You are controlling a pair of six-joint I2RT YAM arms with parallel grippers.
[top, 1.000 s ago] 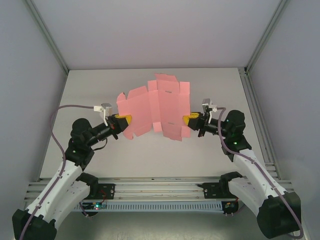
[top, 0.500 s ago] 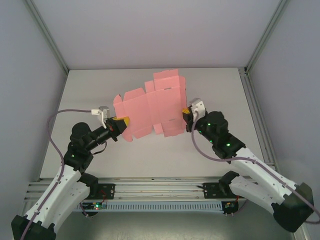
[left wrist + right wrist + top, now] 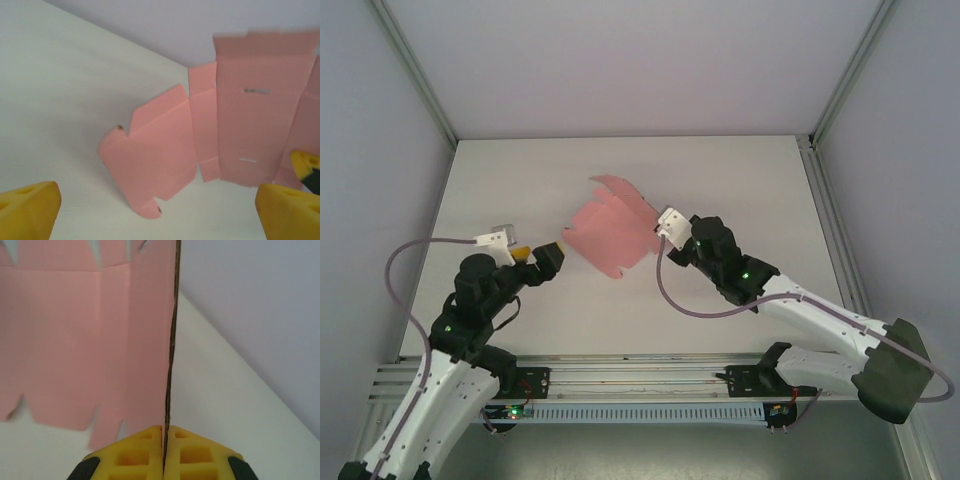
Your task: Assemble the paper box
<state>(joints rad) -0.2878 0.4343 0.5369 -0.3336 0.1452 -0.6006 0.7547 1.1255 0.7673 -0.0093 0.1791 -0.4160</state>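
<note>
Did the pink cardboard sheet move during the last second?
Yes: the flat pink die-cut cardboard sheet has drawn away from the far and right edges of the white table.

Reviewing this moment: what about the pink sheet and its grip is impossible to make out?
- Top external: where the right end effector pinches the paper box, hidden under its own wrist camera.
- Right wrist: the sheet's top and left parts, cut off by the frame.
- Left wrist: its right side, cut off by the frame; top edge blurred.
</note>
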